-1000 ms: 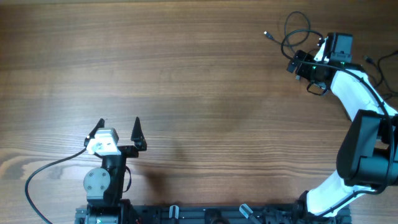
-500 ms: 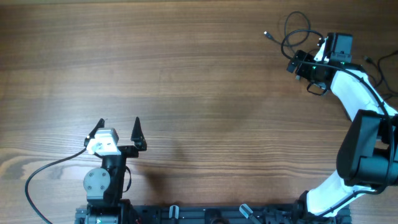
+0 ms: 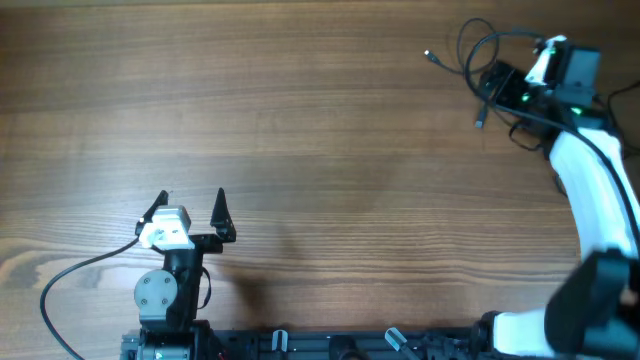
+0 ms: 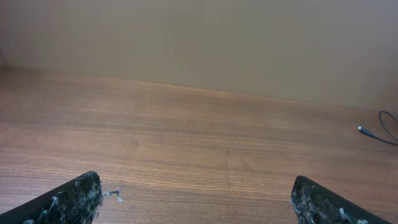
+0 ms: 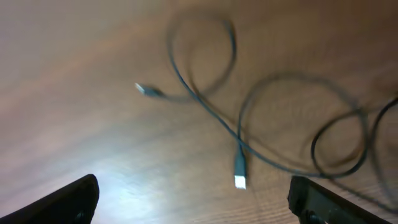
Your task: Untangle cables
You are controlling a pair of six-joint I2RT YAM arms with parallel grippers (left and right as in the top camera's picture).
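The cables (image 3: 462,46) are thin black cords lying in loose overlapping loops at the table's far right corner, with one small plug (image 3: 431,57) pointing left. My right gripper (image 3: 497,92) hovers open just beside and above them, holding nothing. In the blurred right wrist view the cables (image 5: 214,118) cross in several loops, and a light-tipped plug (image 5: 240,177) lies ahead of my open right gripper (image 5: 193,205). My left gripper (image 3: 188,206) stands open near the front left, far from the cords. In the left wrist view the left gripper (image 4: 196,199) is empty, with a cable end (image 4: 365,130) far off right.
The wooden table (image 3: 300,120) stretches bare between the two arms. The left arm's own thicker black cable (image 3: 70,275) curves over the front left corner. The arm bases and a black rail (image 3: 330,345) line the front edge. More thin cord (image 3: 625,95) lies by the right edge.
The right arm has swung up and to the right, pulling its gripper back from the cable loops; its wrist view is motion-blurred. The left arm has not moved.
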